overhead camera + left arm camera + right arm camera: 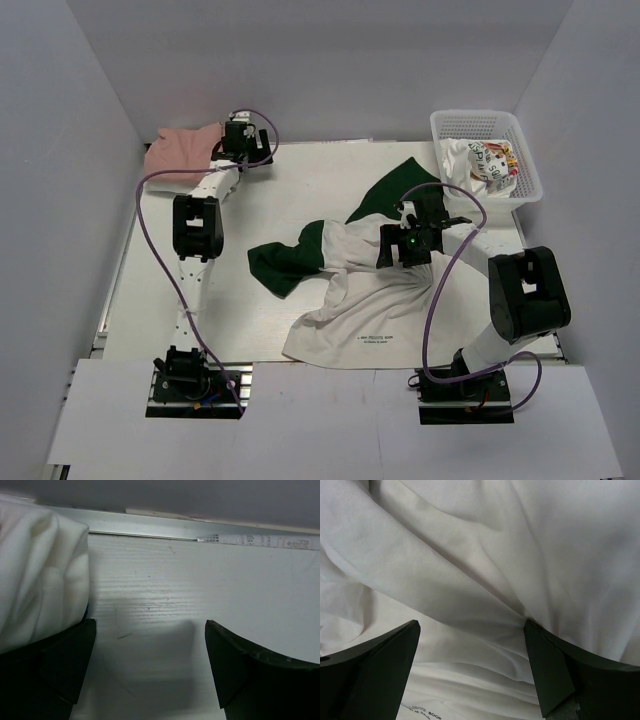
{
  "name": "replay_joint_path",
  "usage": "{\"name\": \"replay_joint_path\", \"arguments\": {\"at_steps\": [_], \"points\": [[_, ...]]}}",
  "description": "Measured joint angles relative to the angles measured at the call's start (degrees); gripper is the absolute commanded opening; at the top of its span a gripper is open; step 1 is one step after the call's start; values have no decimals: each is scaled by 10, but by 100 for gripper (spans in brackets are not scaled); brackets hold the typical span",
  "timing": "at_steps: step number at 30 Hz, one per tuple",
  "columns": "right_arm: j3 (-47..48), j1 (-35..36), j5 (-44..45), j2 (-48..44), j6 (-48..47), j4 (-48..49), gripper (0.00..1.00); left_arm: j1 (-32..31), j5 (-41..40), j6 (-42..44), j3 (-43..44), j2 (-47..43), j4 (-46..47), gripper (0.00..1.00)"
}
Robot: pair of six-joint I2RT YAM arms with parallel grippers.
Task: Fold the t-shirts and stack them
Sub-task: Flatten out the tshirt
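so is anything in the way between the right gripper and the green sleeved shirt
Nothing visible. The right gripper hangs open directly over the shirt, and only its creased white cloth shows between the fingers. Whether they already touch the cloth cannot be told.

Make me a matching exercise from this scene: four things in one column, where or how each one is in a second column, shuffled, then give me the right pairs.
Column one
1. salmon-pink shirt
2. white shirt with green sleeves
3. white basket
4. right gripper

Column two
A. at the far right corner of the table
B. lying crumpled across the middle of the table
C. at the far left corner of the table
D. open, just over white cloth

Pairs: 1-C, 2-B, 3-A, 4-D
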Motion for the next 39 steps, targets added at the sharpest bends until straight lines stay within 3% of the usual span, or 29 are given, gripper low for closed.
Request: {"name": "replay_joint_path", "arguments": {"at_steps": [14,18,23,28,34,39], "points": [[10,0,5,1,13,-9,90,0,-123,-7,69,51,27,100],[10,0,12,-14,19,-12,90,9,-121,-10,60,47,31,100],[8,1,24,-60,41,-8,90,13,-33,13,-28,-15,23,100],[-37,0,34,-159,75,31,90,-11,123,16,-173,-168,25,100],[-115,0,67,-242,110,17,90,-81,259,21,-316,-359,53,100],[-200,0,89,-300,145,-18,90,-179,302,50,-378,-400,55,100]]}}
